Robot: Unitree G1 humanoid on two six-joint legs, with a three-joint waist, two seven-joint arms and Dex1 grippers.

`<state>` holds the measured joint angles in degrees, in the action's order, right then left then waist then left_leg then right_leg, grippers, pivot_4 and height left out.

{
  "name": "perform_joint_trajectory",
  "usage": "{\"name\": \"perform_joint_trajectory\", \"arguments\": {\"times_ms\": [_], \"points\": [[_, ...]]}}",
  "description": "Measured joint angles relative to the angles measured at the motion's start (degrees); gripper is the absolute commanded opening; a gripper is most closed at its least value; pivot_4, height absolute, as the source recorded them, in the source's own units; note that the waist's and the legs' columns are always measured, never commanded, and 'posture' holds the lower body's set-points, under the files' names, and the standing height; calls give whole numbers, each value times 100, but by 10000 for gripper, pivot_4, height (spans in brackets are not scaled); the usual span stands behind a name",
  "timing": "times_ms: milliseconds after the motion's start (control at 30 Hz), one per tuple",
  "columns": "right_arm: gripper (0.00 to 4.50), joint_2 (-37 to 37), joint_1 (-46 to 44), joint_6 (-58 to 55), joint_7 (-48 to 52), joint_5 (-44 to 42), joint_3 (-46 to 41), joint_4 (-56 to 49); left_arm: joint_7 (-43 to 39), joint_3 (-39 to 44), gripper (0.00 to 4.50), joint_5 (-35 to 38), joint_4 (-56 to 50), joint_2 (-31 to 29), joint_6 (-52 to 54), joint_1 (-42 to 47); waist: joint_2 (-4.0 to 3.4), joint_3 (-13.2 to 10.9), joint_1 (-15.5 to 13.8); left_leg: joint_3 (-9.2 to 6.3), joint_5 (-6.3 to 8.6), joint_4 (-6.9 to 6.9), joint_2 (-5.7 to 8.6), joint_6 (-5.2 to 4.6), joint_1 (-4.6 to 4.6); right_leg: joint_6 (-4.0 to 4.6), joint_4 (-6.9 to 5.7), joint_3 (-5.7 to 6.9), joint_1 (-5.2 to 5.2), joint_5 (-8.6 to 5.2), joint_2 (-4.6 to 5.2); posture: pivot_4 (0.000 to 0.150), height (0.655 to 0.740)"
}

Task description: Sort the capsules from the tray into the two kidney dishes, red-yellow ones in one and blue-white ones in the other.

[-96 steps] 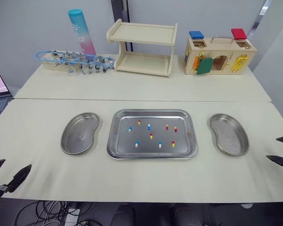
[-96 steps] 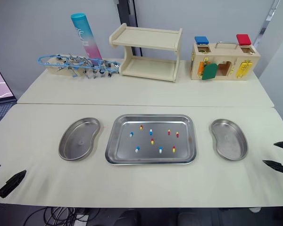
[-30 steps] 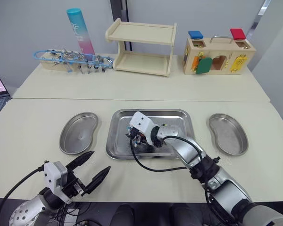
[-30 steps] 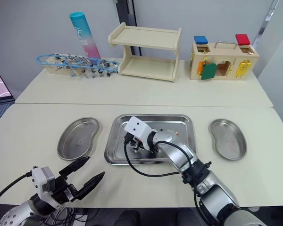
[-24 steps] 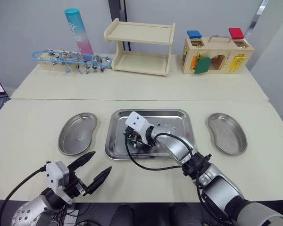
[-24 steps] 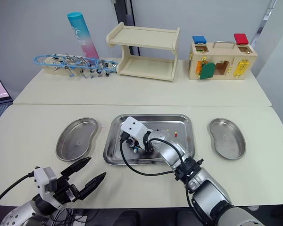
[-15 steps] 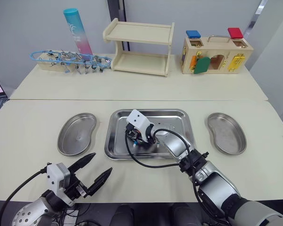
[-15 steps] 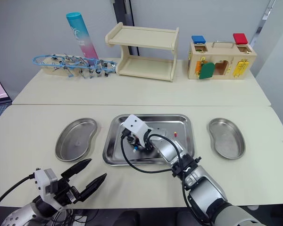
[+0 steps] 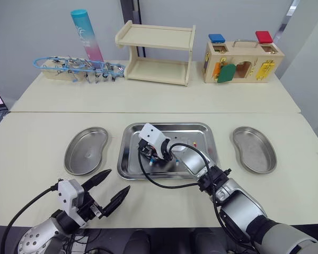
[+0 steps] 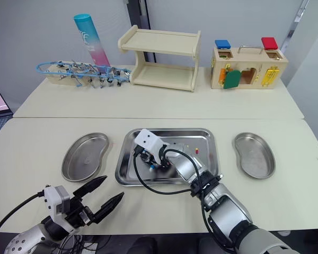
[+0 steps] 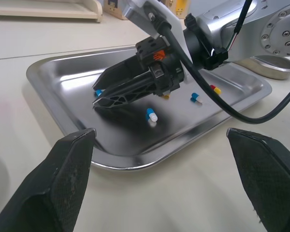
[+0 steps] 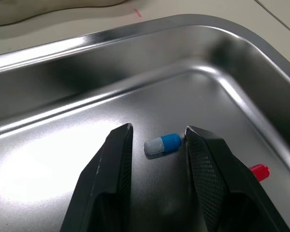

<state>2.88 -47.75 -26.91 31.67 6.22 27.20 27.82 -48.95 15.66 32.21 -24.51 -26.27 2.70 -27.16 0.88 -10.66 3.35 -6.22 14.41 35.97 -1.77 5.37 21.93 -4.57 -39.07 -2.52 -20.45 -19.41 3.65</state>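
Now the right pincer [image 12: 158,129] brackets one blue-white capsule [image 12: 163,144].

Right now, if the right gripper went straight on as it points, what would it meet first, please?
Most likely the blue-white capsule, lying between the open fingers of the right gripper, then the tray floor.

Cream desk [image 9: 37,127] in two parts, joined along a seam; behind, plain grey wall [image 9: 32,32] with dark vertical strip [image 9: 128,10]; along the far edge, wooden two-tier shelf [image 9: 155,50], teal-pink tube [image 9: 87,34], wooden latch box [image 9: 243,55].
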Motion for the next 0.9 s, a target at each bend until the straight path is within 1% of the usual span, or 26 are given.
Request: {"name": "perform_joint_trajectory", "arguments": {"times_ms": [100,167,200,500,667,767,867,900], "points": [[12813,-7,3,69,69,60,16,7,61,0,45000,1,-57,-32,71,0,0,0,0,0,0,0,0,0,0,0,0,0,0,0,0,1500,7400],[7153,-9,3,115,90,108,22,12,85,0,45000,4,-66,-49,94,1,0,0,0,0,0,0,0,0,1,0,0,0,0,0,0,1500,7400],[5469,-9,4,131,93,117,22,12,91,0,45000,6,-73,-59,105,1,0,0,-1,0,0,0,0,0,1,0,0,0,0,0,0,1500,7400],[5451,-11,12,295,207,154,-3,5,341,0,45000,80,-456,-173,503,139,-1,0,-1,0,0,0,0,0,1,0,0,0,-1,0,0,1500,7400],[5451,-84,159,272,331,110,-70,-402,424,0,45000,149,-624,-270,703,202,-1,-1,-3,-1,0,-1,0,0,4,0,1,0,-2,0,0,1500,7400],[5451,-383,395,-6,546,-49,-160,-1239,378,2,45000,177,-743,-414,791,233,-1,-1,-25,-4,0,0,0,0,10,0,3,3,-4,0,0,1500,7400],[5450,-844,684,-608,812,-313,-399,-2480,218,-5,45000,248,-807,-554,819,284,-1,-1,-41,-3,0,0,0,0,12,0,5,3,-3,0,1,1500,7400],[5450,-933,714,-723,854,-359,-452,-2693,176,-4,45000,261,-820,-571,814,280,-1,-1,-38,-3,0,0,0,0,12,0,5,3,-3,0,0,1500,7400]]}}
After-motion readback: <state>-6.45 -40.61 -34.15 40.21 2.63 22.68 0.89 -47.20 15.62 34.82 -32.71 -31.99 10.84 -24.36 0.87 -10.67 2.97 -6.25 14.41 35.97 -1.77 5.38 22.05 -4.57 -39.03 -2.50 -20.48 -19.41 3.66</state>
